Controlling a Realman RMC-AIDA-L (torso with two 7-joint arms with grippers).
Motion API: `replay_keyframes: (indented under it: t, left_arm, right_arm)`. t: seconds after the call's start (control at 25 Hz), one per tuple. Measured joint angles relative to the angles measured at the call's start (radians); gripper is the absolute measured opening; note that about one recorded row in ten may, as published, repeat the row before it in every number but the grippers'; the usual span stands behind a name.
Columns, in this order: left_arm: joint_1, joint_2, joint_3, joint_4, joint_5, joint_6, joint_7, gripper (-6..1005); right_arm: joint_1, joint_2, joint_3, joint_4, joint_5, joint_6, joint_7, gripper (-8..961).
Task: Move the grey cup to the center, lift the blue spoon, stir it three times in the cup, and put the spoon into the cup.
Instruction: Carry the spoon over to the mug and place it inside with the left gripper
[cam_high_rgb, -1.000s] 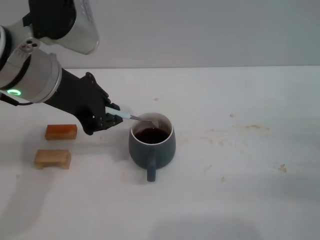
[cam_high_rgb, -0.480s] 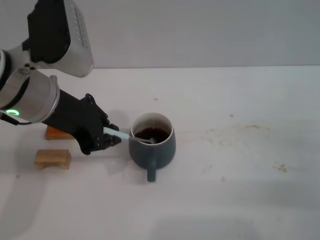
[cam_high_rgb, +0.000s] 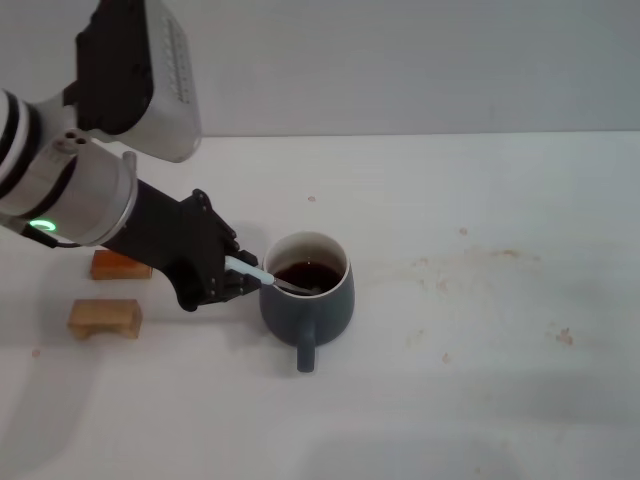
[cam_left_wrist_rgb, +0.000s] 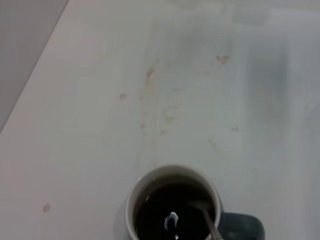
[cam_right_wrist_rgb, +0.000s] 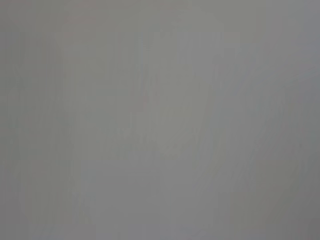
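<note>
While the left gripper (cam_high_rgb: 232, 277) pinches the slim light-blue-handled metal spoon (cam_high_rgb: 262, 277) by its handle end, bowl dipped in the central rounded slate-grey mug (cam_high_rgb: 308, 297), the spoon looks light, stiff and slippery.

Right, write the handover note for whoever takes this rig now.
Left pincer: shut on the slim blue-handled metal spoon, just left of the rounded slate-grey mug.
Right pincer: not in view; its wrist view shows only blank grey.
Things: the mug stands upright near the middle of the white table, handle toward the robot, dark liquid inside. The spoon's bowl dips into the liquid over the mug's left rim. Two small wooden blocks lie further left, untouched.
Done: mug centred, spoon lifted and in the mug.
Left: the stir count cannot be read from here; finish stirring, then release the spoon into the mug.
</note>
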Motion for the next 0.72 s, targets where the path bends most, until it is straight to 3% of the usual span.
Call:
replay_keyframes:
  t: [0.52, 0.72]
  left_arm:
    - [-0.034, -0.004, 0.082, 0.03, -0.031, 0.037, -0.002, 179]
    - [-0.077, -0.004, 0.098, 0.09, -0.057, 0.076, -0.002, 179]
  right_arm:
    - [-0.01, -0.001, 0.0, 0.006, -0.001, -0.011, 0.0, 113]
    - [-0.009, -0.002, 0.003, 0.007, -0.001, -0.011, 0.0, 113]
